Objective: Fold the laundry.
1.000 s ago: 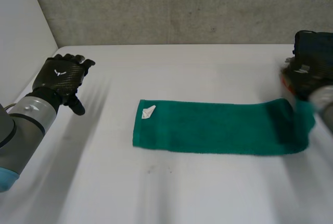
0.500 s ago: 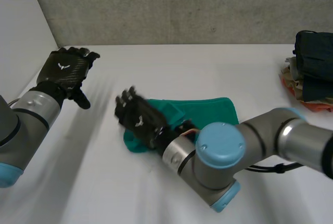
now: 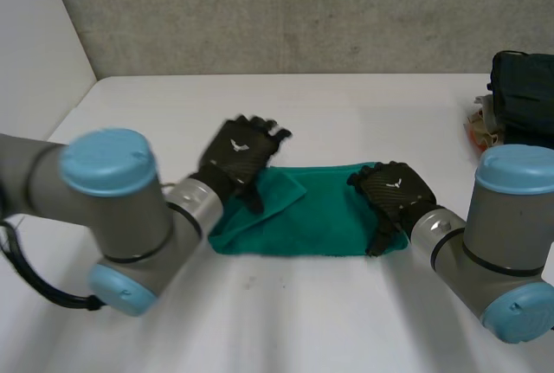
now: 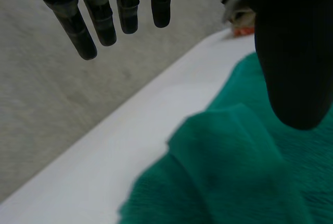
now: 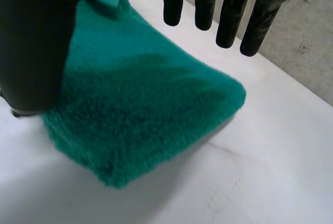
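A green towel point(image 3: 320, 213) lies folded in half across the middle of the white table point(image 3: 286, 321). Its upper layer has a corner folded back at the left end point(image 4: 234, 172). My left hand point(image 3: 238, 150) is over the towel's far left corner, open, with straight fingers point(image 4: 104, 21) reaching past the far edge. My right hand point(image 3: 394, 193) is over the towel's right end, at the fold. It is open too, its fingers point(image 5: 229, 21) straight above the rounded corner of the towel point(image 5: 135, 109). Neither hand holds cloth.
A pile of dark and orange clothes point(image 3: 519, 105) sits at the table's back right edge and also shows past the left hand point(image 4: 237, 13). A grey wall point(image 3: 286, 9) runs along the back, and a white wall stands at the left.
The towel lay stretched out long and now is folded in half. My right hand carried its right end leftward, let go and moved back to the fold. My left hand came in from the far left.
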{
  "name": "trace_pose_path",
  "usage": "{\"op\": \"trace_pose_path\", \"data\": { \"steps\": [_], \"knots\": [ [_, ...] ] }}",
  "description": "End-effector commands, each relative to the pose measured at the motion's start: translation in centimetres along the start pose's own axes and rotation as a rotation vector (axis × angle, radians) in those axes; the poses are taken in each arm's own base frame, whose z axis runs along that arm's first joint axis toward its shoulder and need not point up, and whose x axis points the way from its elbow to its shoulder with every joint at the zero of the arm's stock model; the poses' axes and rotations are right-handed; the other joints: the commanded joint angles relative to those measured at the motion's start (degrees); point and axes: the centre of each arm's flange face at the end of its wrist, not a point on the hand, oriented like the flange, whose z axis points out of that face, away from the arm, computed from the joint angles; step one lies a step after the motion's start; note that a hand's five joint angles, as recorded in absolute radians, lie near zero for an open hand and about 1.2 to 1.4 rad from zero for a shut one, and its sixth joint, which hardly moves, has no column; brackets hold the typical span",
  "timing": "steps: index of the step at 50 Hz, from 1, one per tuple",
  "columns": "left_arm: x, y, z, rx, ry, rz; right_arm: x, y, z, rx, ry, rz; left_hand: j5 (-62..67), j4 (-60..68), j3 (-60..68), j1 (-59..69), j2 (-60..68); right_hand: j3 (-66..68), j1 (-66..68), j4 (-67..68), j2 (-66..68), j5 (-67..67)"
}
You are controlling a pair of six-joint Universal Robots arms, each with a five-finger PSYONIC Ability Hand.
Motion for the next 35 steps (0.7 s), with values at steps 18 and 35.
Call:
{"op": "trace_pose_path", "data": {
  "steps": [18, 35],
  "knots": [
    [-7.8, 5.8, 5.8, -0.143, -0.380, 0.165, -0.5, 2.0, 0.0, -0.041, 0.039, -0.120, 1.5, 2.3, 1.7, 3.2, 2.1, 15.5, 17.4, 15.5, 16.1, 15.2],
    [-3.6, 2.3, 2.0, -0.088, -0.242, 0.108, 0.3, 2.0, 0.2, -0.016, 0.072, -0.171, 0.3, 1.2, 0.5, 2.0, 0.9, 66.3, 68.2, 66.3, 66.9, 66.0]
  ]
}}
